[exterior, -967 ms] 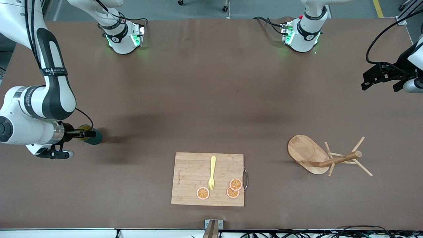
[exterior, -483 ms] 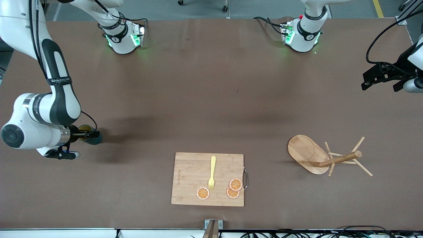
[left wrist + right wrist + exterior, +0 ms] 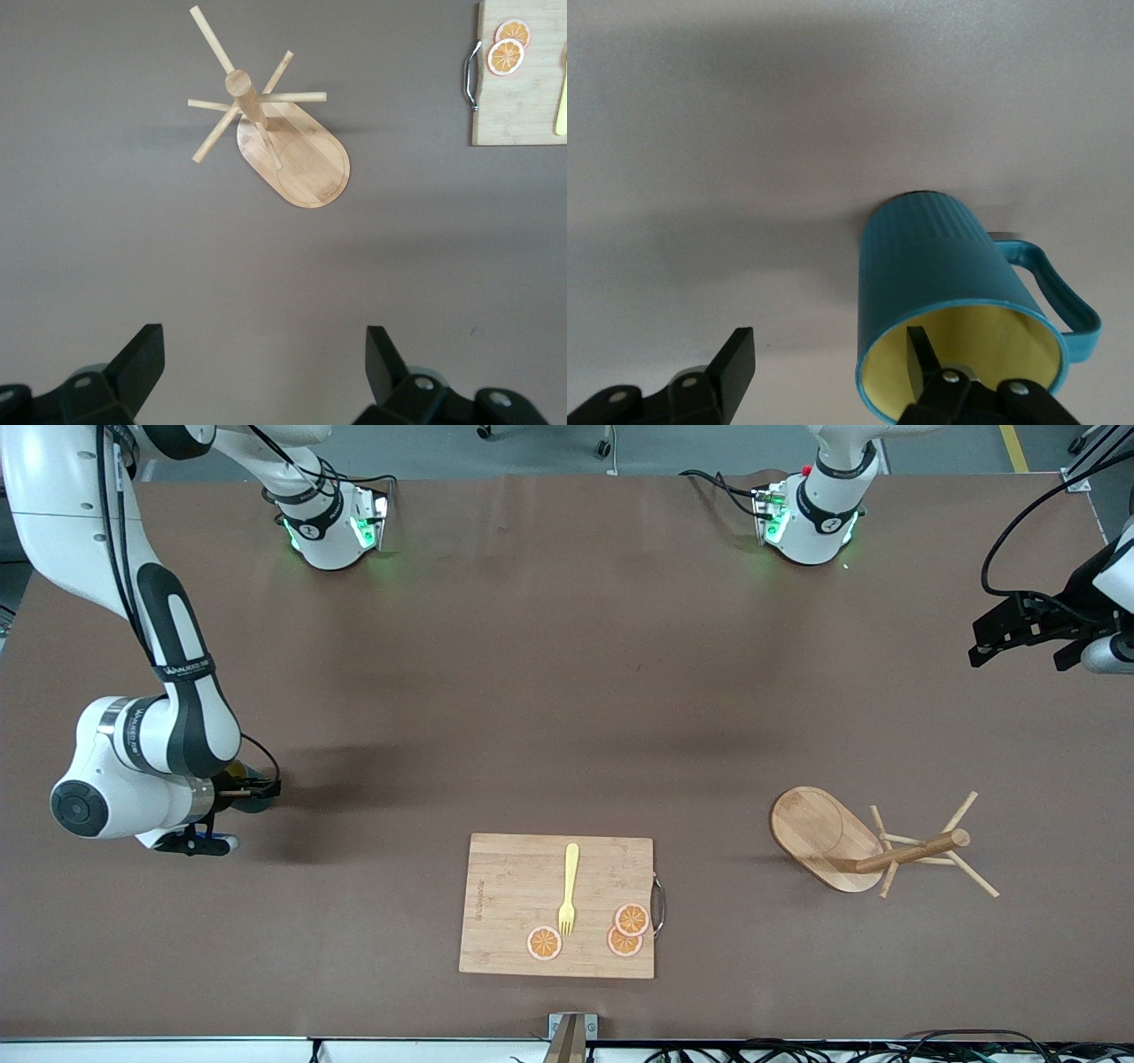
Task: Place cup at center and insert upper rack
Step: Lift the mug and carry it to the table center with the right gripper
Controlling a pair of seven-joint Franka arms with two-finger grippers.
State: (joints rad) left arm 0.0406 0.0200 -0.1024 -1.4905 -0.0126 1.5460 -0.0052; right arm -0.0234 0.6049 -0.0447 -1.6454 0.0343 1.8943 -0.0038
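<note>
The cup [image 3: 939, 266], teal with a yellow inside and a side handle, stands at the right arm's end of the table. In the front view the right hand hides nearly all of it. My right gripper [image 3: 252, 790] [image 3: 830, 345] straddles the cup's wall, one finger [image 3: 920, 347] inside the mouth and the other outside. It is open, with a gap left at the wall. The upper rack [image 3: 850, 843] [image 3: 292, 146], a wooden mug tree, stands upright toward the left arm's end. My left gripper [image 3: 1019, 660] [image 3: 263, 341] waits open, high over that end and apart from the rack.
A rectangular wooden cutting board [image 3: 509, 903] lies near the front camera at mid-table. It carries a yellow fork [image 3: 568, 886] and orange slices [image 3: 632, 919]. The brown tabletop between cup and rack is bare.
The right arm has swung its hand over the cup, so the cup is now mostly covered in the front view. The left arm and the rack have not moved.
</note>
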